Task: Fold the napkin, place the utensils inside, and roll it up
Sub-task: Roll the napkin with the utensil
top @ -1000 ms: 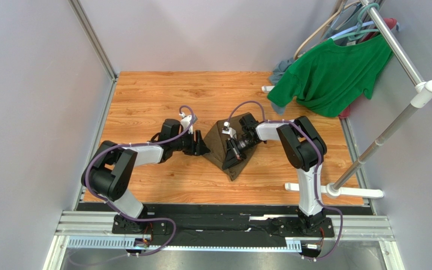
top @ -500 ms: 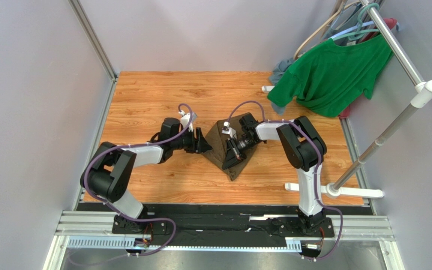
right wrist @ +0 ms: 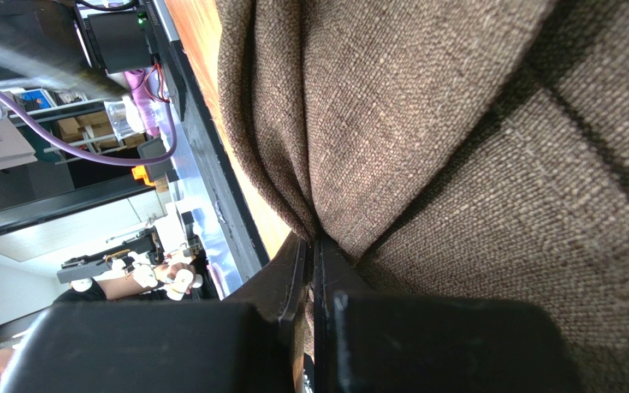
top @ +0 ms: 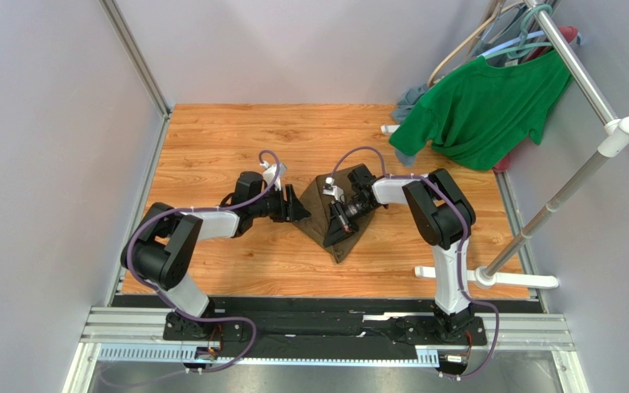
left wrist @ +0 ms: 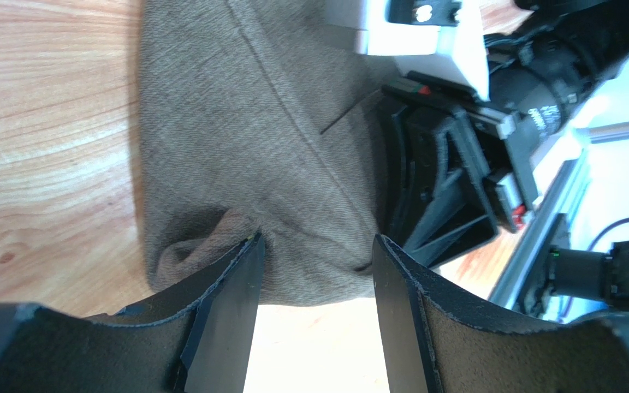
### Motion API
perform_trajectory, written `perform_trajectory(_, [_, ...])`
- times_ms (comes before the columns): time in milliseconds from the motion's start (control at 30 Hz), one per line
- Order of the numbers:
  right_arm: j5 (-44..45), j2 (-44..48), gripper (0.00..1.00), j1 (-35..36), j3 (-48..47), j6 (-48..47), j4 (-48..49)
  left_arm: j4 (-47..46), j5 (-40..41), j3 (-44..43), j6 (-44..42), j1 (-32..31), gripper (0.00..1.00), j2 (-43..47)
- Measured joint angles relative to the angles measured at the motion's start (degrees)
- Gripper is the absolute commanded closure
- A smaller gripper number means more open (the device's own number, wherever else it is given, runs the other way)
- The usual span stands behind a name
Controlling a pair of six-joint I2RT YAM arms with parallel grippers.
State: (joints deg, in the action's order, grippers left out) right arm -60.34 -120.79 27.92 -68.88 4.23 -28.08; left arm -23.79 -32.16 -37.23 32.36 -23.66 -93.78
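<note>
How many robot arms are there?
2. The left arm reaches in from the left, with the left gripper open at the brown cloth's edge. The right arm reaches in from the right, with the right gripper shut on that cloth. None look hidden.

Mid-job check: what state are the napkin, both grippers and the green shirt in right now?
napkin, spread in a rough four- or five-sided shape, lying on the table, bunched where it is pinched.
left gripper, open, jaws either side of a napkin corner.
right gripper, shut, jaws pinching a fold of the napkin.
green T-shirt, hanging at the far right, untouched.
</note>
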Motion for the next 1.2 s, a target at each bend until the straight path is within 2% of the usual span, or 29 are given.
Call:
perform_trajectory(567, [0.2,0.0,1.0,0.0,-0.2,0.0,-0.3,-3.3,0.8,0.4,2.3,-0.3,0.4,0.2])
perform_trajectory(1033, [0.3,0.0,1.0,0.0,-0.2,0.2,-0.3,-8.3,3.0,1.4,3.3,-0.4,0.41,-5.3])
perform_trajectory(1133, [0.6,0.1,0.96,0.0,-0.2,0.8,-0.2,-8.2,3.9,1.6,3.4,-0.4,0.41,-5.3])
perform_trajectory(1200, [1.2,0.5,0.81,0.0,-0.1,1.4,-0.1,-8.0,4.3,1.6,3.3,-0.5,0.41,-5.3])
